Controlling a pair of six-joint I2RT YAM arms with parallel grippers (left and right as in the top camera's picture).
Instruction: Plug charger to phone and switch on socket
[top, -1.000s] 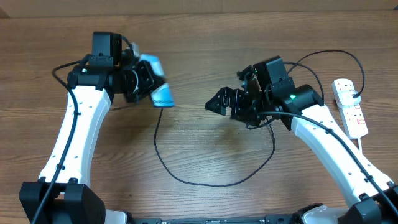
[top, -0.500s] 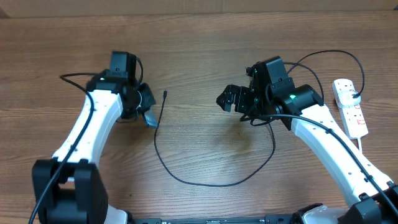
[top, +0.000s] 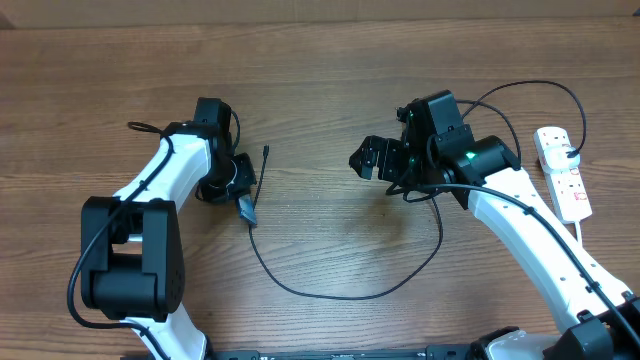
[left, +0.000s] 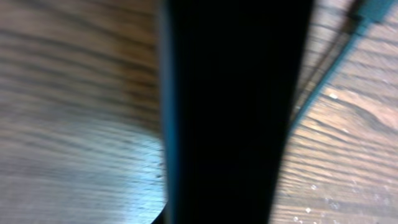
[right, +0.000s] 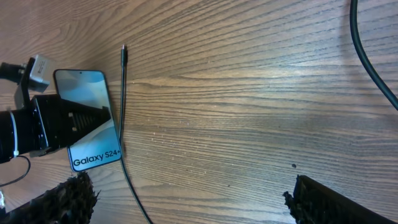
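Note:
My left gripper (top: 233, 186) is shut on the phone (right: 87, 118), low over the table left of centre. Its light blue screen with "Galaxy S24+" faces my right wrist camera. From overhead only the phone's lower end (top: 245, 209) shows. In the left wrist view the phone (left: 230, 112) is a blurred dark slab that hides my fingers. The charger's black tip (right: 123, 48) lies just right of the phone, and its cable (top: 340, 294) loops across the table towards the socket (top: 563, 176) at the far right. My right gripper (top: 374, 160) hangs open and holds nothing, well right of the tip.
The white cord (top: 583, 232) of the socket runs off towards the front right. A further stretch of black cable (top: 530, 86) arcs behind my right arm. Bare wooden table (top: 340, 225) lies between the two grippers.
My left arm has swung the phone from a raised spot at the back left down beside the charger tip. The right gripper shifted slightly right at first, then stayed still.

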